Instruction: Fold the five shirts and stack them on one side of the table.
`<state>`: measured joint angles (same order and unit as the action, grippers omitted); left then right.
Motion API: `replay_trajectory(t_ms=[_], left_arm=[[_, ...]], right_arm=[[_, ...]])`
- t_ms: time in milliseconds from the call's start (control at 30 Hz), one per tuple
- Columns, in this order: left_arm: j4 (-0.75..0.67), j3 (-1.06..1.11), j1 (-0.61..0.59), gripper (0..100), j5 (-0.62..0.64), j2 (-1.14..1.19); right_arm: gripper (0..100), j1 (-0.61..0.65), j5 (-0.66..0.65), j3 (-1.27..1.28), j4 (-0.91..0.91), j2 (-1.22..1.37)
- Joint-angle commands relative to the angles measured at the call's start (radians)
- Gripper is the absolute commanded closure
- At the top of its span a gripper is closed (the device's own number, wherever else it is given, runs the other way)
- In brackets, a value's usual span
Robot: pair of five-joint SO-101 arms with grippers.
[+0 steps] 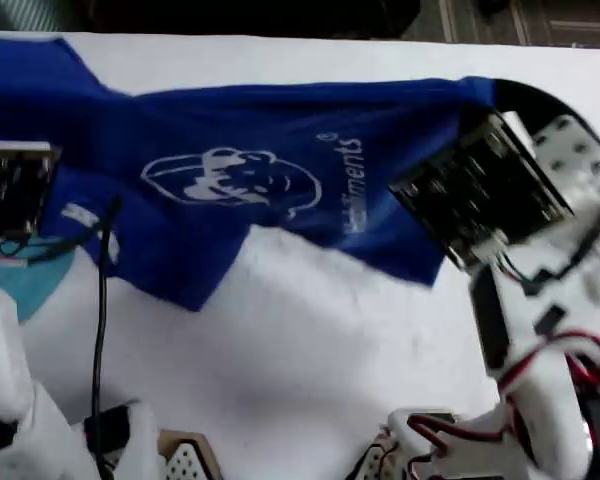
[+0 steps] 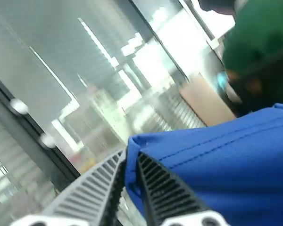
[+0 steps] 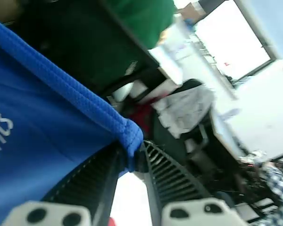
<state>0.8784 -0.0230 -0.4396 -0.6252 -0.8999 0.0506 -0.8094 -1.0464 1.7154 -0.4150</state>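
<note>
Blue shirt (image 1: 280, 190): it hangs stretched over the far half of the white table (image 1: 300, 370), with the white print (image 1: 230, 180) to the camera. Its lower edge droops toward the table middle. Whether it touches the table I cannot tell.
Left gripper (image 2: 132, 158): at the table's left side, its ribbed fingers (image 2: 160, 188) pressed narrow on a folded corner of the blue shirt.
Right gripper (image 3: 132, 151): at the table's right side, clamped on the thick hem of the blue shirt.
Hidden: in the high view a circuit board (image 1: 480, 190) on the right arm covers part of the shirt's right edge.
Teal patch (image 1: 40, 285): on the table's left edge, partly under the left arm; hard to say what it is.
Black cable (image 1: 101, 300): it runs down the table's left side.
</note>
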Motion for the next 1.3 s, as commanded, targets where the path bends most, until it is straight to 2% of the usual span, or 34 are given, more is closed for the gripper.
replay_trajectory(t_ms=[0, 300, 533, 700, 967, 1267], left_arm=[[-0.029, -0.114, 0.022, 98, 0.009, -0.019], [-0.008, -0.351, 0.024, 98, 0.003, -0.021], [0.195, -0.503, 0.022, 98, 0.002, -0.021], [0.293, -0.528, 0.021, 98, 0.000, -0.022], [0.399, -0.514, 0.021, 98, 0.000, -0.045], [0.404, -0.138, 0.027, 98, -0.002, -0.047]], right_arm=[[98.1, -0.054, -0.003, -0.084, -0.005, -0.010], [98.1, -0.209, -0.011, -0.261, -0.001, -0.015], [98.1, -0.269, -0.015, -0.201, 0.001, -0.145], [98.1, -0.269, -0.074, 0.009, 0.001, -0.294], [98.1, -0.269, -0.075, 0.460, -0.005, -0.536], [98.1, -0.263, -0.075, 0.970, -0.166, -0.630]])
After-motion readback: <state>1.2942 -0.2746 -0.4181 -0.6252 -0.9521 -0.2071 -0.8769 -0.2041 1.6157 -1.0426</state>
